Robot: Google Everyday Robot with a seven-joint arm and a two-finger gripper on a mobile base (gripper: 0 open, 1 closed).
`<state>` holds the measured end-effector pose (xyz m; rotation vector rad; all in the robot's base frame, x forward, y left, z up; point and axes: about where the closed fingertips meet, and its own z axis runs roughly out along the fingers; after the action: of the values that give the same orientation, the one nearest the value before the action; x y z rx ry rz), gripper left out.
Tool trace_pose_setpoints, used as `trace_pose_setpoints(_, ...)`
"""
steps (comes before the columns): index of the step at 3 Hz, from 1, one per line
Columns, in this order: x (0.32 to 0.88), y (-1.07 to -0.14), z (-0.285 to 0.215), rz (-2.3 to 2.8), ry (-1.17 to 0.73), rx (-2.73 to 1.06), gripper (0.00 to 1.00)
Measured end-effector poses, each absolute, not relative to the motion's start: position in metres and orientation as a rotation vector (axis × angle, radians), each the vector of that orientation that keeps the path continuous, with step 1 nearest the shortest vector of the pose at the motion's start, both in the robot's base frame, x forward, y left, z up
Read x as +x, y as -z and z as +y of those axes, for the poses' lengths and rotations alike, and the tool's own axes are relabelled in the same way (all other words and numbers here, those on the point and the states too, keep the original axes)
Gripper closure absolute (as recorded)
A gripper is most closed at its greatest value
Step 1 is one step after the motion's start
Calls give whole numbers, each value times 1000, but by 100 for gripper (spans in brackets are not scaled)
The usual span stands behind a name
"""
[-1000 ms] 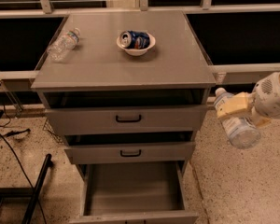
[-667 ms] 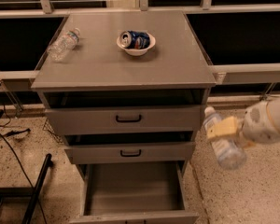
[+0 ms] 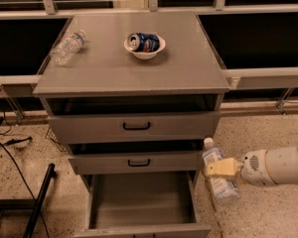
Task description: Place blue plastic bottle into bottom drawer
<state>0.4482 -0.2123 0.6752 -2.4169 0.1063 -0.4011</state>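
The blue plastic bottle (image 3: 219, 176) is a clear bottle with a white cap and a white and pale-blue label. My gripper (image 3: 222, 168) is shut on it, its yellowish fingers (image 3: 223, 167) across the label, and holds it tilted, cap up-left, just right of the cabinet at the height of the middle drawer. The bottom drawer (image 3: 141, 202) is pulled out, wide and grey, with nothing showing inside. The bottle is to the right of the drawer's right wall, above the floor.
A smaller clear bottle (image 3: 67, 46) lies on the cabinet top (image 3: 134, 73) at the back left. A white bowl (image 3: 144, 45) with a blue soda can stands at the back middle. The two upper drawers (image 3: 134, 128) are slightly ajar. Black cables and a rod lie on the floor at left.
My gripper has moved down and to the left with the bottle, from beside the top drawer to beside the middle drawer, closer to the open bottom drawer.
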Motion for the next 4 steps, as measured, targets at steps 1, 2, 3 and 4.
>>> trace_pose_setpoints(1,448,-671,-210,90,404,-2422,100)
trace_pose_setpoints(2,449,-657,-204,39,415,-2436,100)
trace_pose_setpoints(3,458,-617,-192,-55,440,-2463,100)
trace_pose_setpoints(4,470,-587,-190,-77,473,-2481,100)
